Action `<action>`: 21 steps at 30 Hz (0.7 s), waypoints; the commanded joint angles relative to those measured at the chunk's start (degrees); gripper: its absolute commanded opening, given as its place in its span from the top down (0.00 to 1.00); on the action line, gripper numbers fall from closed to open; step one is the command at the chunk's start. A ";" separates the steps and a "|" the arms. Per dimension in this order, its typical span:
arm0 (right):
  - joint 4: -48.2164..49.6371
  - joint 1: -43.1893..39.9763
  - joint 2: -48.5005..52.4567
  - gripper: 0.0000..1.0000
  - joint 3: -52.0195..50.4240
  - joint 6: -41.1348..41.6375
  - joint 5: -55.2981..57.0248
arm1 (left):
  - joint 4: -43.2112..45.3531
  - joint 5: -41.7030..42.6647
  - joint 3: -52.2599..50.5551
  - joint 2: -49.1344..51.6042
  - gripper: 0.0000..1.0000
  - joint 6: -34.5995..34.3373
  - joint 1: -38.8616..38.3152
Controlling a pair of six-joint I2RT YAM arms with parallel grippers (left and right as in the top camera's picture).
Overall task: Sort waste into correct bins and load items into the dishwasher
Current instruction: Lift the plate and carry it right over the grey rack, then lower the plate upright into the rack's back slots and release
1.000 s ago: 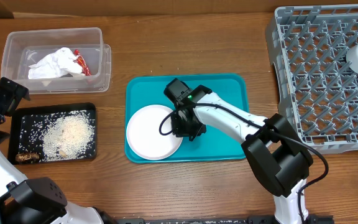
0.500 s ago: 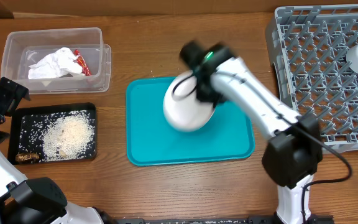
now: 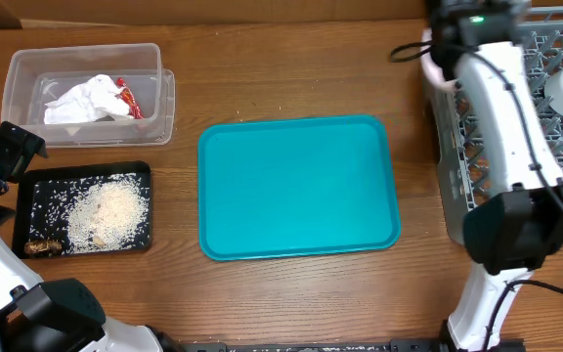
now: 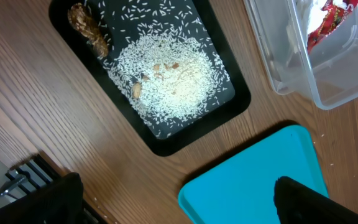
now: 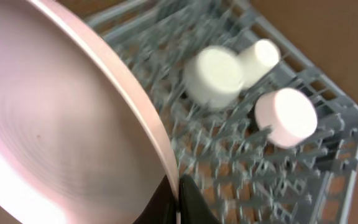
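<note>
Right arm is stretched long toward the far-right of the table, forearm running up along the left edge of the grey dish rack [image 3: 555, 166], wrist at the rack's far-left corner. Right gripper [image 5: 178, 198] is clamped on the rim of a pale pink plate [image 5: 61, 124]. Plate is tilted steeply; from overhead only a pink sliver shows by the rack's left wall, can't tell if it touches the rack. Wrist view is blurred: behind the plate, in the rack, are a white cup [image 5: 213, 76], another white piece [image 5: 261, 55] + an upside-down pale pink bowl [image 5: 286, 116]. Teal tray [image 3: 296, 186] sits mid-table. Left arm is folded at the table's left edge. Left gripper [image 4: 176, 186] has jaws wide apart, holding nothing, hovering above the black tray [image 4: 235, 102] w/ white rice [image 4: 173, 84] + a brown scrap [image 4: 87, 28]. Clear tub [image 3: 164, 108], just behind the black tray, holds a crumpled napkin [image 3: 81, 100] + red wrapper [image 3: 128, 101].
</note>
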 commanded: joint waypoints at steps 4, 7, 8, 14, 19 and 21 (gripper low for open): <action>7.78 -4.50 0.48 0.96 1.16 -3.82 3.32 | 0.02 -0.37 -0.26 -0.15 0.00 -0.98 -0.42; 11.96 -4.87 1.73 0.96 1.09 -9.31 3.34 | 0.02 -0.37 -0.26 -0.15 0.00 -0.98 -0.42; 12.90 -4.87 1.99 0.96 1.07 -10.49 3.32 | 0.02 -0.37 -0.26 -0.15 0.00 -0.98 -0.42; 13.66 -4.87 4.98 0.96 0.70 -10.54 2.89 | 0.02 -0.37 -0.26 -0.15 0.00 -0.96 -0.42; 13.79 -4.87 6.97 0.96 -1.88 -10.51 2.89 | 0.02 -0.37 -0.26 -0.15 0.00 -0.96 -0.42; 13.57 -4.83 7.45 0.96 -3.21 -10.36 2.62 | 0.02 -0.37 -0.26 -0.15 0.00 -0.96 -0.42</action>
